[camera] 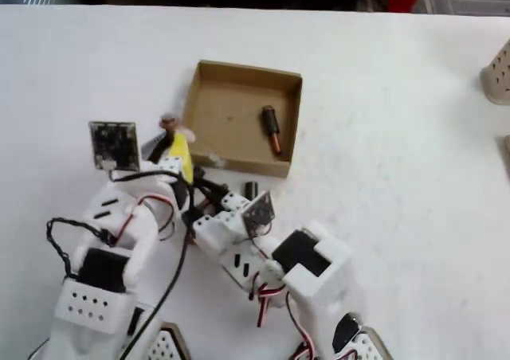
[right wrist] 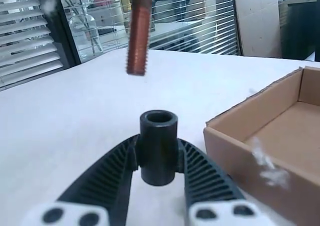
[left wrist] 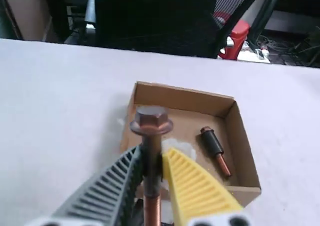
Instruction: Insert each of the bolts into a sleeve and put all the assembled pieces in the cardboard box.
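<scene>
Copper-coloured bolt point(left wrist: 151, 122) stands upright, hex head up, clenched by its shank between the grey and yellow fingers of the left gripper point(left wrist: 151, 156); seen from above, it point(camera: 167, 123) hangs just outside the cardboard box point(camera: 247, 72), beside the wall on the left arm's side and near the box's corner closest to the arms. A black sleeve point(right wrist: 158, 131) is gripped upright by the right gripper point(right wrist: 158, 156), its two ribbed dark fingers pressed against the sleeve's sides and its open bore facing up. This sleeve point(camera: 250, 189) sits just outside the box's near wall, close to the white table point(camera: 398, 97). From the right wrist, the bolt's threaded end point(right wrist: 138, 36) hangs above the sleeve, apart from it and a little off the line of the bore. Inside the box point(left wrist: 182, 93) lies one assembled piece point(left wrist: 216, 151), a black sleeve on a copper shank, flat on the cardboard floor close to the wall farthest from the left gripper point(camera: 171, 149) and roughly parallel to that wall point(camera: 272, 129). A small white tuft point(right wrist: 265, 171) clings to the box's near wall point(right wrist: 240, 151).
</scene>
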### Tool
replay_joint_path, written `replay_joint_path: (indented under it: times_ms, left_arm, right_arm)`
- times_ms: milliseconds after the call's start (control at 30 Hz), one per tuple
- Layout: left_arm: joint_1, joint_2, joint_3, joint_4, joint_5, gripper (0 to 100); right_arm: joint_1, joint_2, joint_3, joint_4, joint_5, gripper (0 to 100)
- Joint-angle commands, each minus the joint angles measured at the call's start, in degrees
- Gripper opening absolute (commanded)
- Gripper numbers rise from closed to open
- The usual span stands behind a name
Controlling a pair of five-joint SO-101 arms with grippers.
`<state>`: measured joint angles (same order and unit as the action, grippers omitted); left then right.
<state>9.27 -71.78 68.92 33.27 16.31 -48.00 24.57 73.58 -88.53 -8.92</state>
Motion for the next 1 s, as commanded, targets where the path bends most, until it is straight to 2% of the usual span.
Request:
replay_joint_path:
  times_ms: [0, 200, 300, 400, 500, 867, 967]
  left_arm:
    - [3.7, -0.7, -2.2, 0.1, 0.7, 2]
    - [4.2, -5.8, 3.0, -0.2, 0.4, 2]
    - [3.6, -7.6, 6.5, -4.0, -0.8, 2]
    - [3.6, -8.9, 10.6, -7.8, -5.8, 2]
    - [3.9, -10.1, 13.5, -10.4, -6.2, 2]
    - [3.6, -11.6, 14.0, -10.1, -6.6, 2]
    - [2.9, -11.6, 13.5, -7.5, -6.6, 2]
  right_arm:
    - [-0.2, -0.3, -1.1, 0.3, -0.2, 1.6]
    - [-0.2, -0.3, -1.1, 0.4, -0.2, 1.6]
    - [-0.2, -0.3, -1.1, 0.5, -0.2, 1.6]
    - [-0.2, -0.5, -0.8, 0.5, -0.2, 1.6]
    - [-0.6, -0.7, -0.4, 0.5, -0.2, 1.6]
    - [-0.7, -0.7, -0.3, 0.5, -0.2, 1.6]
    - [-0.7, -0.7, -0.3, 0.5, -0.2, 1.6]
